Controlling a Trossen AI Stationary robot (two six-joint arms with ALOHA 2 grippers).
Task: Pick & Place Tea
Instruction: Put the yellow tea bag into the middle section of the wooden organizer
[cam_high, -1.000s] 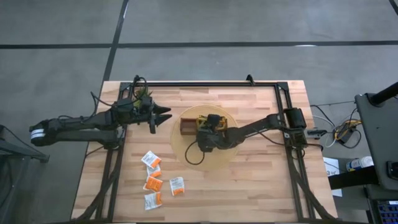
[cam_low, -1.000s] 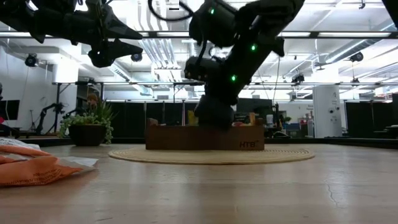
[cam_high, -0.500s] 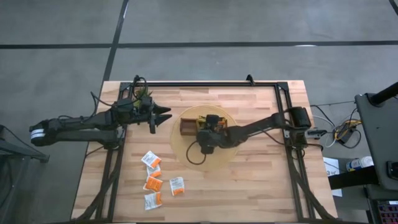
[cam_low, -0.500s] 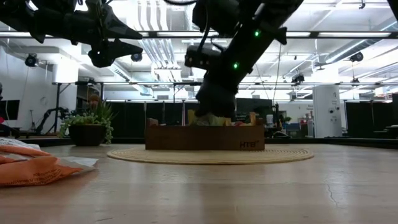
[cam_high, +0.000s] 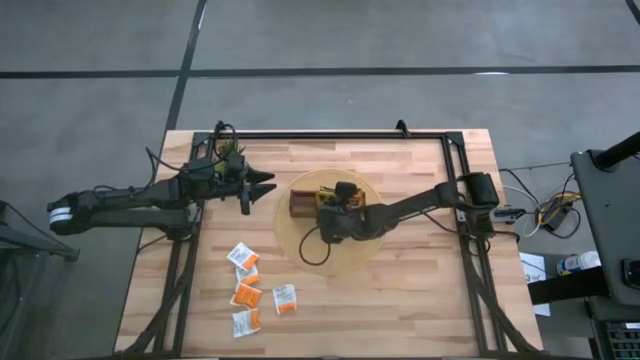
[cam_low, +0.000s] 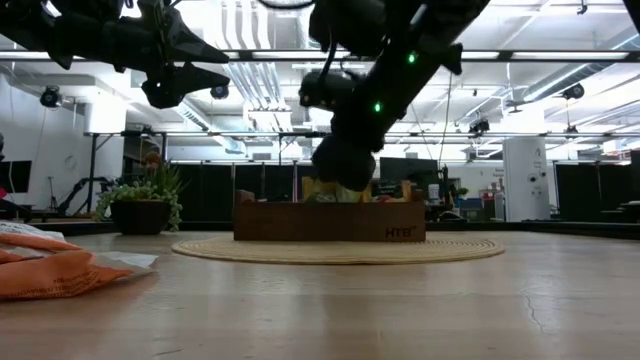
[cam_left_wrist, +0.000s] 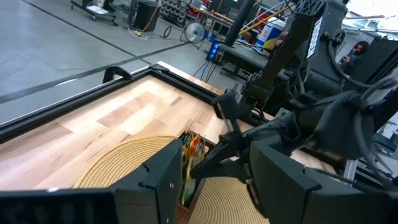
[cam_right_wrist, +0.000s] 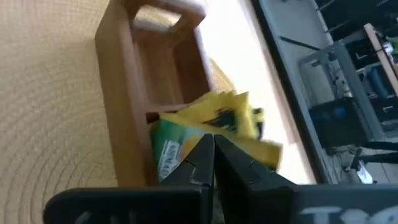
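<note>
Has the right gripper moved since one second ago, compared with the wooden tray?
Yes. In the low view the right gripper has risen from inside the wooden tray to just above its rim.

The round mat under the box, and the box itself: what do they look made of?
The round mat looks like coiled straw or rope, tan and matte: concentric ridges show. The box looks like plain brown wood with thick smooth walls; whether it is varnished I cannot tell.
</note>
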